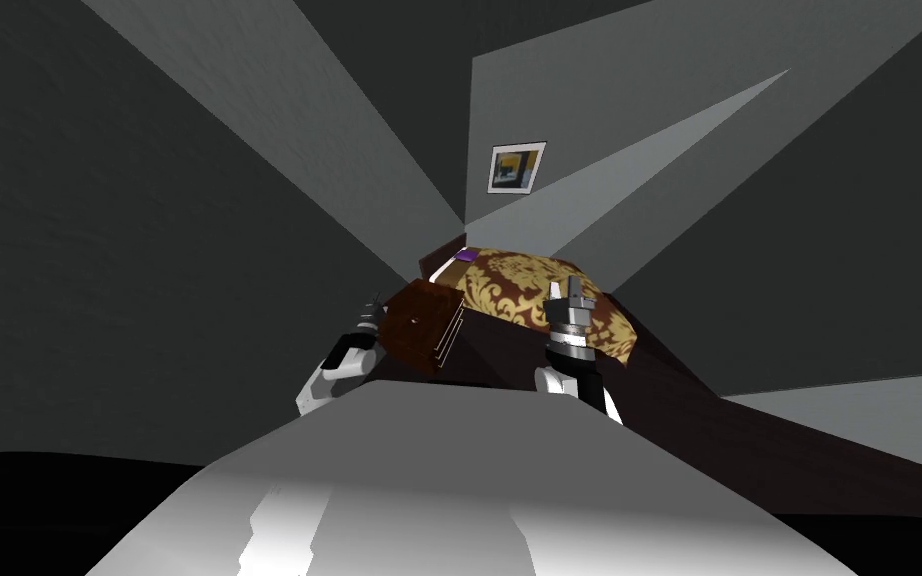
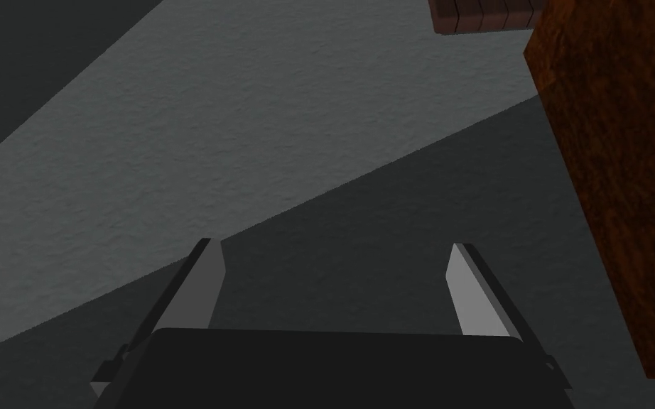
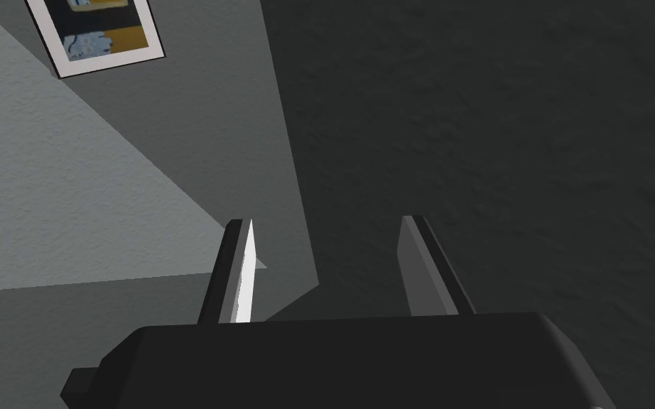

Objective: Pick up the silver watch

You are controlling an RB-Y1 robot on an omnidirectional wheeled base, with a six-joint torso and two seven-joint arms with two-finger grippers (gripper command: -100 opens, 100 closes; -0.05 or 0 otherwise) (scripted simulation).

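A brown wooden nightstand stands beside a bed with a brown and gold patterned cover. My left gripper is raised just left of the nightstand. In the left wrist view its fingers stand open with nothing between them, and the nightstand's side lies close off to one side of the gripper. My right gripper is held up over the near part of the bed, and its fingers are open and empty.
A small purple item lies at the bed's far end. A framed picture hangs on the grey wall behind. A dark brown strip runs along the bed's right side. Grey walls close in on the left.
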